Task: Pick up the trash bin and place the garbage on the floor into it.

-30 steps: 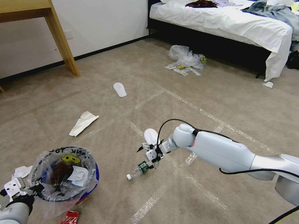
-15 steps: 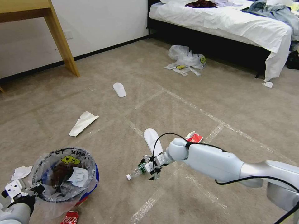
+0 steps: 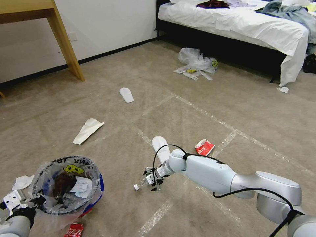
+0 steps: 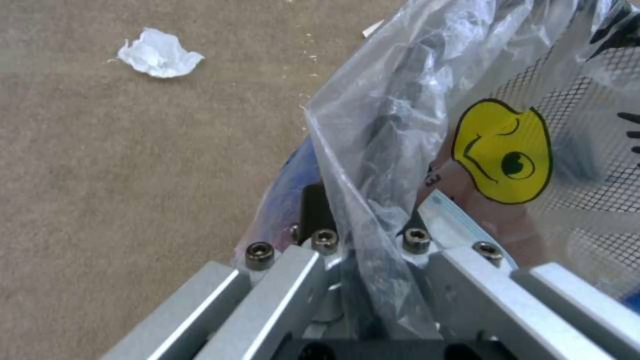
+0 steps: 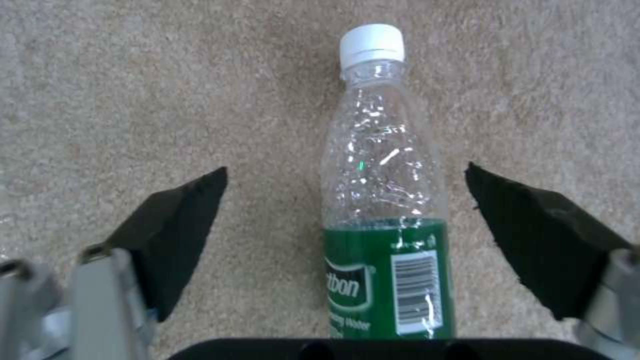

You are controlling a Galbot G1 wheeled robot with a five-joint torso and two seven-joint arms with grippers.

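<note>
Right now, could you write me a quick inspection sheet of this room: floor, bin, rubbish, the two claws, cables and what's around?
Surface: beige carpet floor crossed by shiny tape lines.
Job's things: trash bin, clear-bagged and part full, held up by the left gripper shut on its rim. Small plastic bottle, green label, white cap, lying on the floor.
Clutter: two white slippers, white folded paper, red wrapper, red can, crumpled paper, clear plastic bags.
Grippers: right gripper low over the bottle, open, one finger on each side, not touching.
Cables: black cable looping over the right wrist.
Surroundings: bed with white sheets, wooden table leg, white wall.
</note>
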